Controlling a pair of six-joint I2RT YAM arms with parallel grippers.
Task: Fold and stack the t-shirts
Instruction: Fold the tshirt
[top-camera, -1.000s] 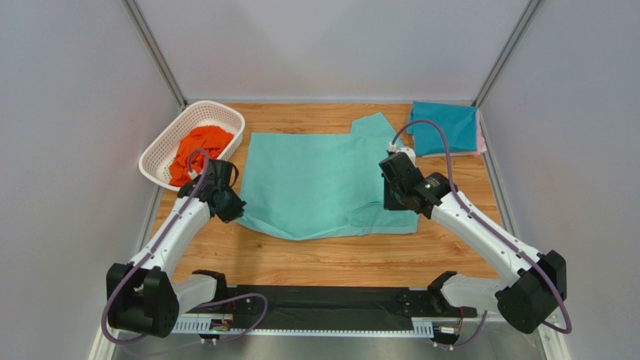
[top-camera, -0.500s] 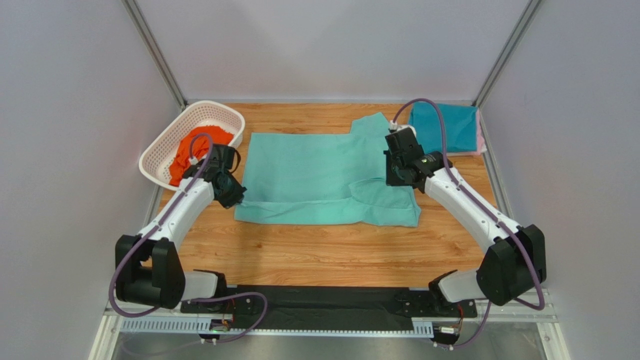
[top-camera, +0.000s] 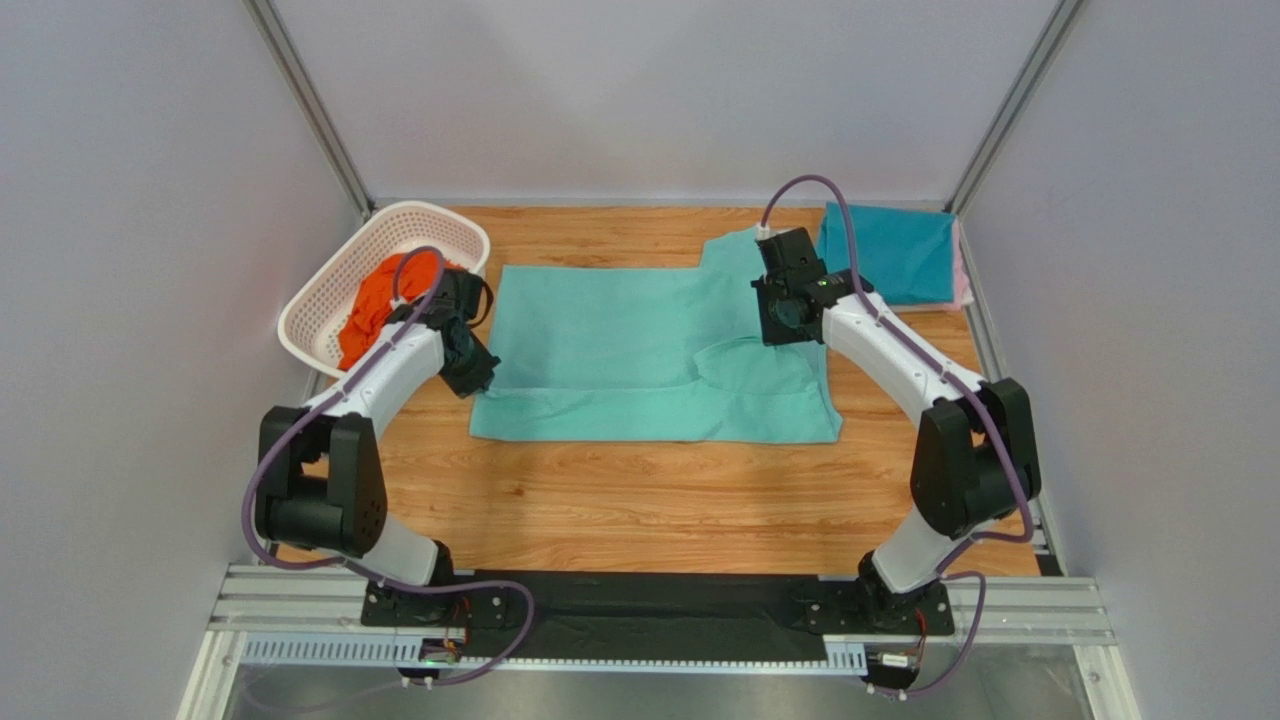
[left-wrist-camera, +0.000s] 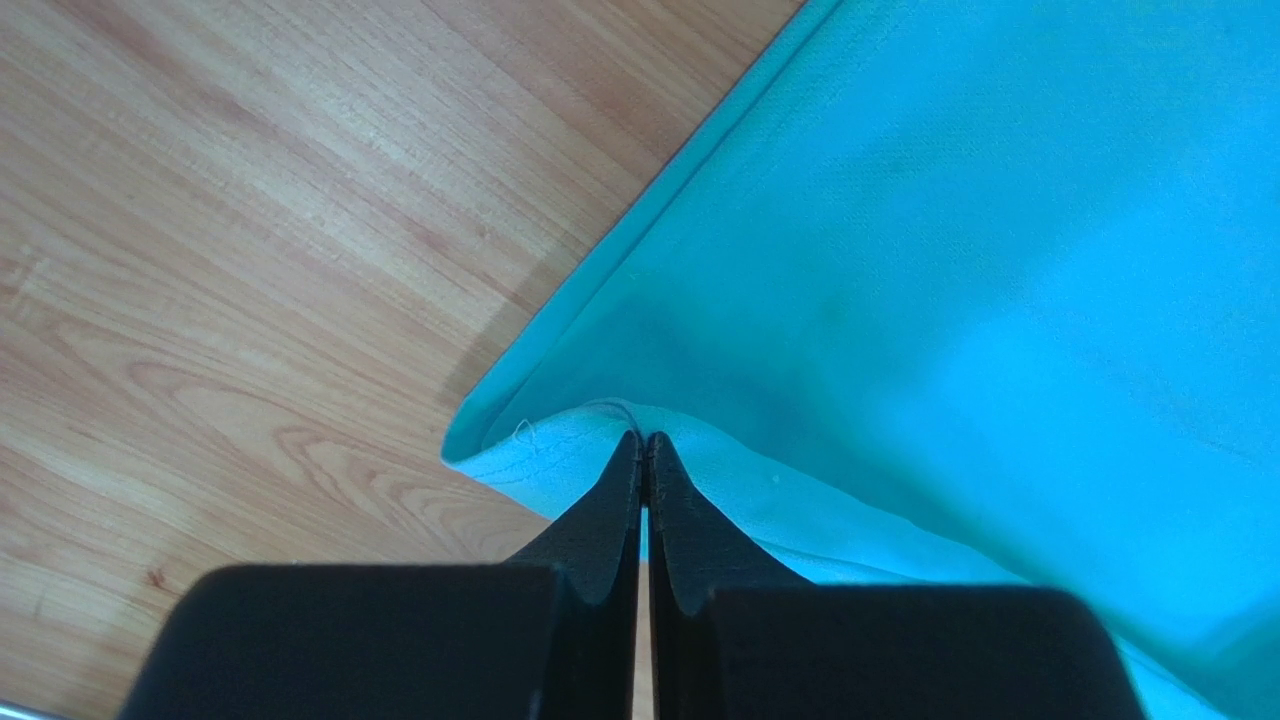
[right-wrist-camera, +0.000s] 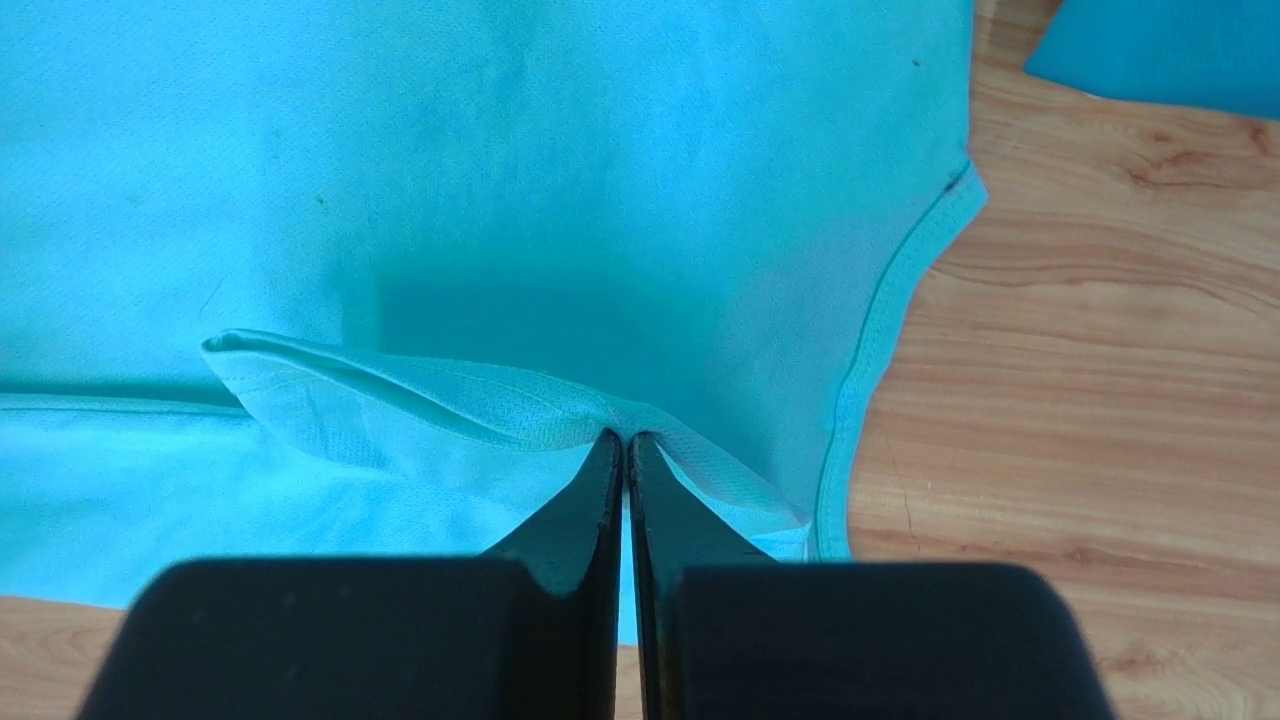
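The mint tee (top-camera: 646, 353) is spread mid-table (top-camera: 631, 495), its near part doubled over, the lifted edge clamped at either end by the left gripper (left-wrist-camera: 645, 443) and right gripper (right-wrist-camera: 624, 438), with a folded teal tee (top-camera: 902, 255) seen far right.

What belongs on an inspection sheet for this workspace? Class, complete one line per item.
Surface: wooden table, plank grain.
Job's things: mint-green t-shirt spread mid-table, near edge doubled back; teal t-shirt folded on pink t-shirt, far right; orange t-shirt in white basket.
Clutter: nothing seen.
Grippers: left gripper and right gripper both shut on the mint-green t-shirt's edge.
Cables: purple cables along left arm and right arm.
Surroundings: grey walls, metal frame.
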